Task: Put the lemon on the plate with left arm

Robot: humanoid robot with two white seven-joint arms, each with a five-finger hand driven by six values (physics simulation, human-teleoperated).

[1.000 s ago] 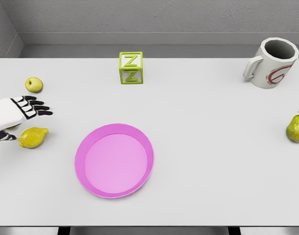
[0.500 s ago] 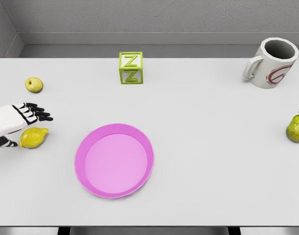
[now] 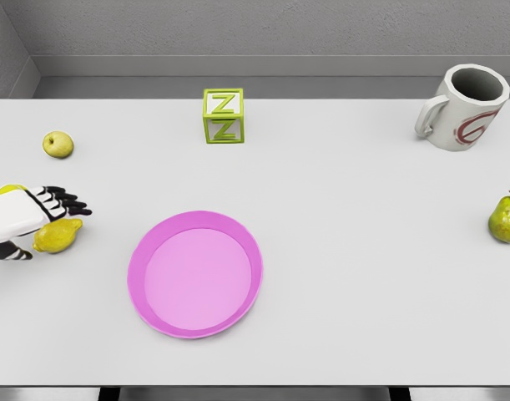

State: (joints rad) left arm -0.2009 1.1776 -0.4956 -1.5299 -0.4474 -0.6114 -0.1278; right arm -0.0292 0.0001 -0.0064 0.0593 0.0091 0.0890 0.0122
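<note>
One arm shows, the left, entering at the left edge of the white table point(image 3: 346, 251). Its left hand point(image 3: 37, 209) is beside the lemon point(image 3: 61, 236), at its left and far side, with the black fingers point(image 3: 71, 203) stretched out toward the right along the fruit's far side and a thumb-like digit visible at the near left, below the wrist. Whether the fingers touch the lemon or only hover beside it cannot be told from this view; the hand looks loosely spread around the fruit rather than clenched. The lemon lies on the table at the right, near side of the hand, its pointed right end showing clear of the fingers. A sliver of yellow also peeks out behind the wrist at the far left (too little shows to say what it is).

To the right of the lemon, and apart from it, lies the pink plate point(image 3: 142, 288), flat on the table and nearer the front edge. Far of the hand, by the left edge, sits a small yellow-green apple point(image 3: 58, 144). At the far middle stands a green block point(image 3: 224, 116) with the letter Z on its faces. A white mug point(image 3: 462, 107) with a red mark stands at the far right, and a green pear point(image 3: 506, 219) stands upright at the right edge.
</note>
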